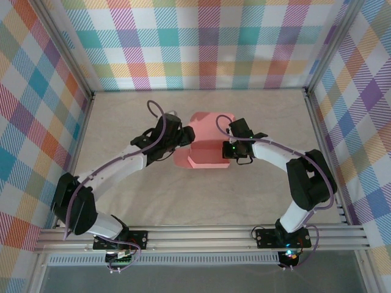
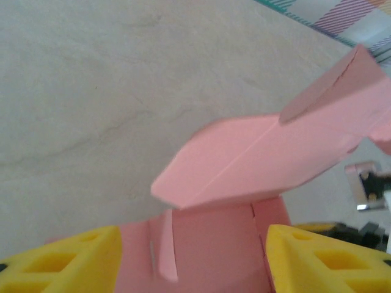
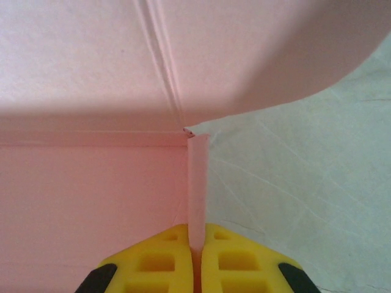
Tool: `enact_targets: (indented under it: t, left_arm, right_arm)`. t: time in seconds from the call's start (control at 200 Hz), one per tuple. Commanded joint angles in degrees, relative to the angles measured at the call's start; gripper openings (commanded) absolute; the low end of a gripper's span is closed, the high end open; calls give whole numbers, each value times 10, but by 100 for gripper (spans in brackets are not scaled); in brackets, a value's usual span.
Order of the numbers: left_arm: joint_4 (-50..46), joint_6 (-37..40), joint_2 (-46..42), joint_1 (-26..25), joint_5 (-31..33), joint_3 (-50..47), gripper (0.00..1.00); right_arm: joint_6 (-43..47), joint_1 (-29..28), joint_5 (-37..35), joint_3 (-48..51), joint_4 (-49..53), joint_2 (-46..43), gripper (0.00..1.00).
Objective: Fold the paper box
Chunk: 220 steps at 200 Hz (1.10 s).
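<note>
Top view: paper box [image 1: 204, 143], partly folded with walls raised, on the table [image 1: 256, 195] at frame centre | left gripper [image 2: 192, 259] at the box's left edge, jaws apart, nothing between them | right gripper [image 3: 197, 244] at the box's right edge, jaws together, clamped on an upright card wall

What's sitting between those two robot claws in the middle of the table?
The pink paper box fills that gap, seen from the top view. The right gripper is shut on its right wall; the left gripper stands open at its left edge.
</note>
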<state>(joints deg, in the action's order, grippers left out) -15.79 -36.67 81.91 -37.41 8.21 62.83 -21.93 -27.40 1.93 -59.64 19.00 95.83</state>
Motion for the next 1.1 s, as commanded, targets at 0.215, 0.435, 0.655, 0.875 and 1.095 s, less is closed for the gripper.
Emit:
enact_targets:
  t: [0.215,0.435,0.655,0.875,1.095]
  left_arm:
    - [-43,-45,-136,-49,87,-117,78]
    - [-30,-33,-263,11,132,-208,79]
    - [67,-92,-256,132,-48,-287,67]
    - [192,-114,-145,140,-193,-270,54]
    - [224,-116,-71,129,-238,-220,47]
  right_arm:
    - [-18,12,-14,-23,4,2,7]
    - [-20,34,8,-2,-15,-16,7]
    - [-27,45,62,11,-37,-37,7]
    - [-29,45,78,15,-47,-42,6]
    - [-23,45,57,12,-36,-38,7]
